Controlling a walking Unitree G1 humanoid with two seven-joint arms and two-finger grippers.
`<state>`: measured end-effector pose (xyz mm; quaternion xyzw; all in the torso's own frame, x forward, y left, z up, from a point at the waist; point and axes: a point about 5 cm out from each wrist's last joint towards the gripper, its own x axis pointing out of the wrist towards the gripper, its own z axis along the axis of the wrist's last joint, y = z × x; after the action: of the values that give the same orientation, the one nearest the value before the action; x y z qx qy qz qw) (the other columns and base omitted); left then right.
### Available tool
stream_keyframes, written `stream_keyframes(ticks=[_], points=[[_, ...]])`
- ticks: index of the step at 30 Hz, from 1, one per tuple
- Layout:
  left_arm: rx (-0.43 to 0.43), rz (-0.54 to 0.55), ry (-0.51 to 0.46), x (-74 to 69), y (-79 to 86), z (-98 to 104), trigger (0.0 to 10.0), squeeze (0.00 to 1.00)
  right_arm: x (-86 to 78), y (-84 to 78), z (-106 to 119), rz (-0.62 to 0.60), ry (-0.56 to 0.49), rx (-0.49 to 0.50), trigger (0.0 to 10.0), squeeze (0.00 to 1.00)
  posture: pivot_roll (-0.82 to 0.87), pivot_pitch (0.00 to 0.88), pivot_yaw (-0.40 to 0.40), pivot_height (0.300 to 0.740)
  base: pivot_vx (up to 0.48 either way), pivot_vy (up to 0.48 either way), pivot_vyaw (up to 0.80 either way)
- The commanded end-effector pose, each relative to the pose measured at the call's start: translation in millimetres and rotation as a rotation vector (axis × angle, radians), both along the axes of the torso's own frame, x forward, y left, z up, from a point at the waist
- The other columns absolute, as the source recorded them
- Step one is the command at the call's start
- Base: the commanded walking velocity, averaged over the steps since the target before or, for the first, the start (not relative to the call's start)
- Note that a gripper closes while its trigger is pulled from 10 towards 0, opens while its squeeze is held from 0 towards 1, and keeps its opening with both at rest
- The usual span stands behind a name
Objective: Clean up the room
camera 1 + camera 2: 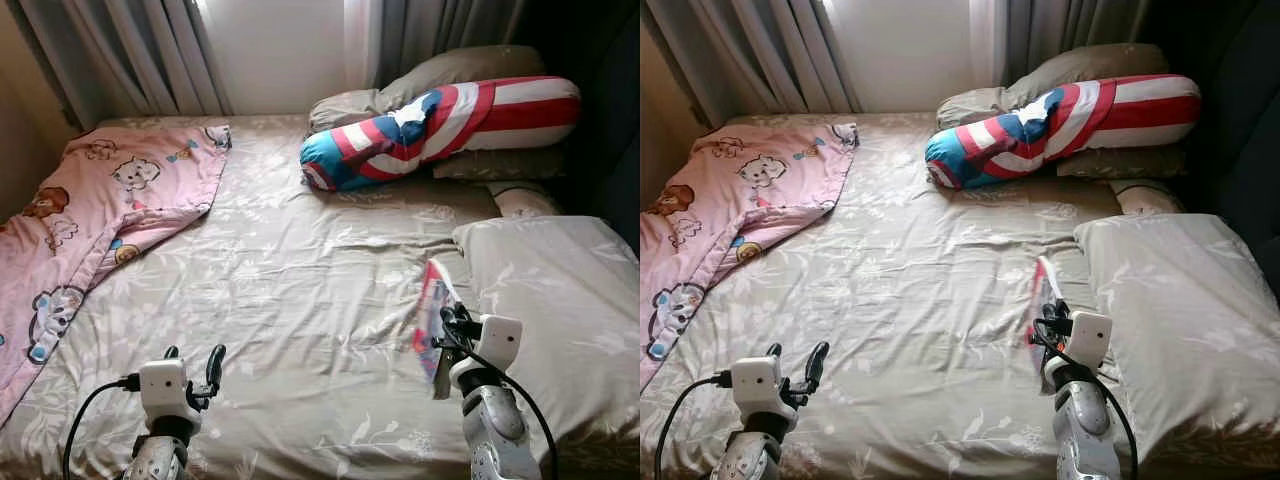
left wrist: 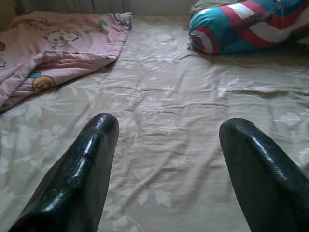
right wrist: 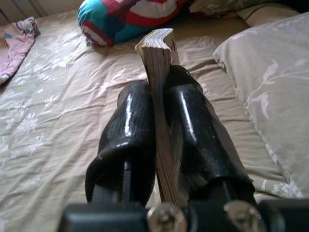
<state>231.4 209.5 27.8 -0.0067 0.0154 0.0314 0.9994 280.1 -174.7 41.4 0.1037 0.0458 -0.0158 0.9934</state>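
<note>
Black jaws of my right gripper point(image 3: 161, 121) were clamped on a thin paperback book point(image 1: 433, 312), held edge-up above the beige floral bedsheet point(image 1: 300, 290) at five o'clock. It looked light but floppy, so gripping near the spine seemed best. My left gripper point(image 2: 164, 159) hung spread, empty, at seven o'clock.

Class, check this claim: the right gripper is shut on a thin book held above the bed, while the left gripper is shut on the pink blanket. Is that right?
Not quite. The left gripper is open and holds nothing, as the left wrist view shows; the pink blanket lies apart from it. The right gripper is indeed shut on the book.
</note>
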Motion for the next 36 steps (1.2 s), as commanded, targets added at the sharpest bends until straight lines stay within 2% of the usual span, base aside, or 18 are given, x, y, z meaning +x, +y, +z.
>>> stream_keyframes(ticks=[1, 8, 14, 17, 30, 33, 36], points=[[-0.001, 0.003, 0.008, 0.6, 1.1, 0, 10.0, 0.00, 4.9, 4.0, 11, 0.012, -0.050, -0.003, 10.0, 0.00, -0.10, 0.026, 0.015, 0.740, 0.000, 0.000, 0.00], [0.005, -0.018, -0.008, 7.2, -3.1, 8, 10.0, 0.00, 5.9, 12.3, 9, 0.054, -0.031, -0.015, 10.0, 0.00, -0.10, 0.038, 0.013, 0.720, 0.000, 0.000, 0.00], [0.001, -0.037, -0.012, 13.0, -11.4, 14, 10.0, 0.00, 0.7, 11.7, 6, 0.060, -0.025, -0.043, 10.0, 0.00, -0.10, 0.057, 0.018, 0.675, 0.000, 0.000, 0.00], [-0.001, -0.036, -0.013, 14.4, -11.9, 15, 10.0, 0.00, -0.9, 10.4, 8, 0.044, -0.053, -0.023, 10.0, 0.00, -0.10, 0.063, 0.019, 0.671, 0.000, 0.000, 0.00], [-0.001, -0.030, -0.006, 15.9, -11.0, 21, 10.0, 0.00, 0.5, 14.2, 4, 0.055, -0.008, -0.031, 10.0, 0.00, -0.09, 0.076, 0.020, 0.671, 0.000, 0.000, 0.00], [-0.002, -0.031, -0.004, 16.1, -11.6, 21, 10.0, 0.00, 1.1, 16.9, 4, 0.067, -0.011, -0.025, 10.0, 0.00, -0.09, 0.077, 0.019, 0.651, 0.000, 0.000, 0.00], [-0.004, -0.030, -0.002, 16.1, -11.8, 22, 10.0, 0.00, 0.2, 16.5, 5, 0.059, -0.030, -0.017, 10.0, 0.00, -0.09, 0.078, 0.020, 0.651, 0.000, 0.000, 0.00]])
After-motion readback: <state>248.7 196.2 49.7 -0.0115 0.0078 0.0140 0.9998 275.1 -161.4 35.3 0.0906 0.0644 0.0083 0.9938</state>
